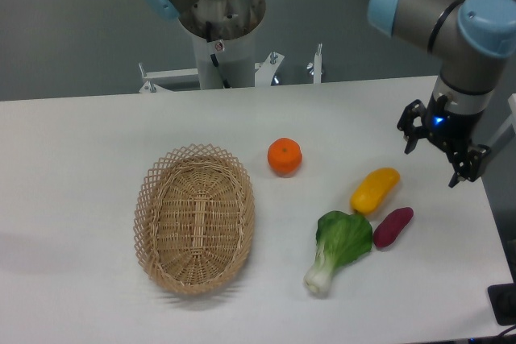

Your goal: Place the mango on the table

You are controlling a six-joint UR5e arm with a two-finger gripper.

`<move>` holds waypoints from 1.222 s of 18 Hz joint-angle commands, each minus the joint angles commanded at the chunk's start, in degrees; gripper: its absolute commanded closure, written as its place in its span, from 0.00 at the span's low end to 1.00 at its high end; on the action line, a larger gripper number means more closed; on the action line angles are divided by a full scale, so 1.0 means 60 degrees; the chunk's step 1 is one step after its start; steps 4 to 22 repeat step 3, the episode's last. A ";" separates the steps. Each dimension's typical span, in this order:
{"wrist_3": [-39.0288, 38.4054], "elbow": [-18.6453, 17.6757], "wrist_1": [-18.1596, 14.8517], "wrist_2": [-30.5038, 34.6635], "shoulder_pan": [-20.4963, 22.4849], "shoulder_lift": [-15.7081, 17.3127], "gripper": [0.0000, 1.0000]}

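Mango (375, 189) lying on table (89, 142), claw (442, 155) raised, spread, empty

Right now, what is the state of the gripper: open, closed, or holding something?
Gripper: open and holding nothing, raised to the right of the mango, which lies on the table.
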 joint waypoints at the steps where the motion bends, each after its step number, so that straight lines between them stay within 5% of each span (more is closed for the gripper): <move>1: 0.0015 0.0000 0.0000 0.0000 0.0015 0.0000 0.00; 22: 0.0015 0.0000 -0.0015 0.0000 0.0030 0.0029 0.00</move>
